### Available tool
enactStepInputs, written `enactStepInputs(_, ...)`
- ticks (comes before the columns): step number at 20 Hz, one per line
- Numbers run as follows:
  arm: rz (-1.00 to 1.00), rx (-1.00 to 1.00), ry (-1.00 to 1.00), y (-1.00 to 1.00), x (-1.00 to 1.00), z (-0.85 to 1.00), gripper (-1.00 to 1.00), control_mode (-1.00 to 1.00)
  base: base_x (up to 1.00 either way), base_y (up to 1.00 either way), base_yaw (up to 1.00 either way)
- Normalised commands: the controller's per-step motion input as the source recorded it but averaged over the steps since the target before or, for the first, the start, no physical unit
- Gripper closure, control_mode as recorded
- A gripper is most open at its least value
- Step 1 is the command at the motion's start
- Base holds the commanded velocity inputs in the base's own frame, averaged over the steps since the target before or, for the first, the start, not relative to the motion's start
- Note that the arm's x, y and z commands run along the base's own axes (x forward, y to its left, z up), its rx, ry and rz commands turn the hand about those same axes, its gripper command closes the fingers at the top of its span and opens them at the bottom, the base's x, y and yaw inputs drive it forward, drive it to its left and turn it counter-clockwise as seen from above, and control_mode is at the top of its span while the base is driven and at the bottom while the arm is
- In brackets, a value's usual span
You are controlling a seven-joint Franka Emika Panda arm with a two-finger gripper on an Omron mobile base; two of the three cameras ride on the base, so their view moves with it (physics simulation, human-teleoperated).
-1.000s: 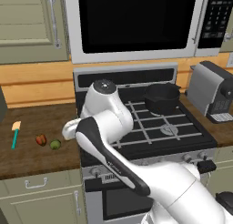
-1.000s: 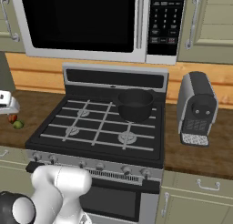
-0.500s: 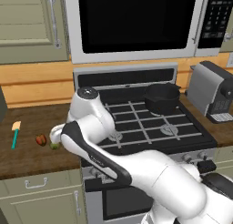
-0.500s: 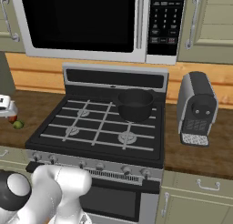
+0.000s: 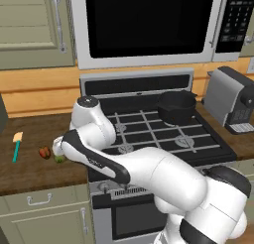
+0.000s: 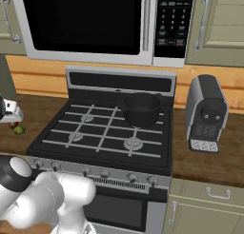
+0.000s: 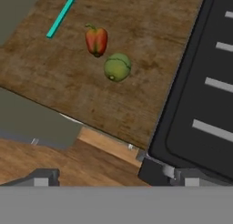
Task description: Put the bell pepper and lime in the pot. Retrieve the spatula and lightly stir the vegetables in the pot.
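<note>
The red-orange bell pepper (image 7: 96, 41) and the green lime (image 7: 117, 67) lie side by side on the wooden counter, ahead of my open gripper (image 7: 113, 180), which hovers above them with nothing between its tips. The spatula (image 7: 61, 16), teal-handled, lies just beyond the pepper. From the left base, the spatula (image 5: 17, 145), bell pepper (image 5: 44, 152) and lime (image 5: 59, 159) sit left of the stove, with my gripper (image 5: 58, 149) right over the lime. The black pot (image 5: 176, 106) stands on the stove's back right burner, also seen as the pot (image 6: 141, 109).
The black stove (image 5: 163, 136) lies right of the vegetables. A grey coffee machine (image 5: 233, 101) stands on the counter to the stove's right. A microwave (image 6: 86, 24) hangs above the stove. The counter's front edge (image 7: 104, 136) is close below the lime.
The arm has shifted a little left over the counter, bringing the hand over the lime and pepper. The jaws stayed open. The vegetables, spatula and pot have not moved.
</note>
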Motion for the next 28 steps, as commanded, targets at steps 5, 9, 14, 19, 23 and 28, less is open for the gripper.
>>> enactStepInputs(5, 0.0, -0.06, 0.0, 0.16, 0.03, -0.17, -1.0, -1.0, 0.0, 0.0, 0.0)
enactStepInputs(9, -0.04, -0.04, 0.0, 0.06, 0.13, -0.19, -1.0, -1.0, 0.0, 0.0, 0.0)
enactStepInputs(14, -0.03, -0.03, 0.0, 0.01, 0.24, -0.19, -1.0, -1.0, 0.0, 0.0, 0.0)
enactStepInputs(19, -0.06, 0.0, -0.02, 0.1, 0.32, -0.16, -1.0, -1.0, 0.0, 0.0, 0.0)
enactStepInputs(23, -0.05, 0.0, -0.01, 0.11, 0.22, -0.19, -1.0, -1.0, 0.0, 0.0, 0.0)
enactStepInputs(28, -0.06, 0.0, 0.0, 0.22, 0.21, -0.19, -1.0, -1.0, 0.0, 0.0, 0.0)
